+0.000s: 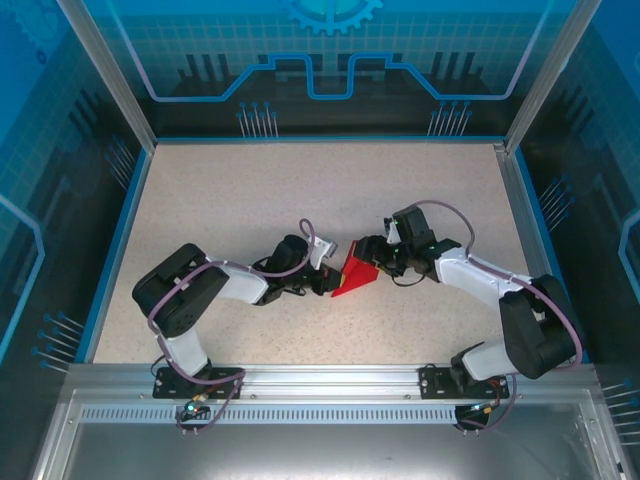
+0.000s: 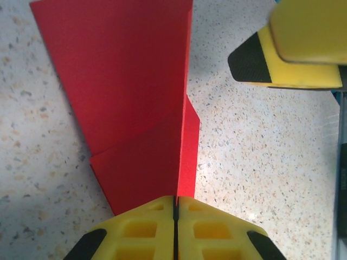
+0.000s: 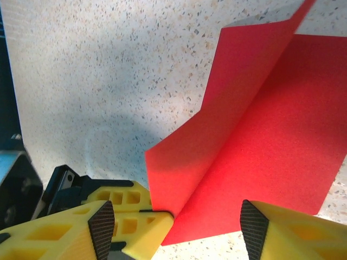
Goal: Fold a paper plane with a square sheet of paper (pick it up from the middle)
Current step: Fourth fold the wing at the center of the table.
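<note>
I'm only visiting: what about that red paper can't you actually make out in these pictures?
Top view: the red paper is too small to count its folds.
Left wrist view: the paper runs off the upper edge, and the shut left gripper hides the part it pinches.
Right wrist view: the paper runs off the right edge, and a finger of the open right gripper covers part of its near edge.
</note>
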Controlling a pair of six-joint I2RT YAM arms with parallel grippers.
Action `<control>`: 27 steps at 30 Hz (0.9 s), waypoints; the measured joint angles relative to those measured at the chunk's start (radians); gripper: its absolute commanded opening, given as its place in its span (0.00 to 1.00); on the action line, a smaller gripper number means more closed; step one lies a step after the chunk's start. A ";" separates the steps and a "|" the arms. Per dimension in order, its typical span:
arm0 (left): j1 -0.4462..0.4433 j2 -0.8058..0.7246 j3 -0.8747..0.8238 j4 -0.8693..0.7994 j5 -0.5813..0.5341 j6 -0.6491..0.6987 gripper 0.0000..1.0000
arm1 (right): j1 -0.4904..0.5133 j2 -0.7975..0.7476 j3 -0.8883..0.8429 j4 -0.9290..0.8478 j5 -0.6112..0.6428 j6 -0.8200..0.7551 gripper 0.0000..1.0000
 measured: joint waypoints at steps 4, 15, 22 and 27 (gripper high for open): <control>0.000 0.014 0.006 -0.008 0.010 -0.070 0.06 | 0.000 0.000 -0.029 0.015 -0.012 -0.035 0.63; 0.000 0.023 0.011 -0.010 0.031 -0.196 0.05 | -0.001 0.059 -0.043 0.042 -0.019 -0.060 0.59; 0.000 0.042 0.011 0.005 0.039 -0.255 0.05 | -0.001 0.116 -0.039 0.056 -0.034 -0.060 0.59; 0.000 0.050 0.011 0.022 0.046 -0.284 0.05 | -0.001 0.144 -0.014 0.058 -0.038 -0.060 0.57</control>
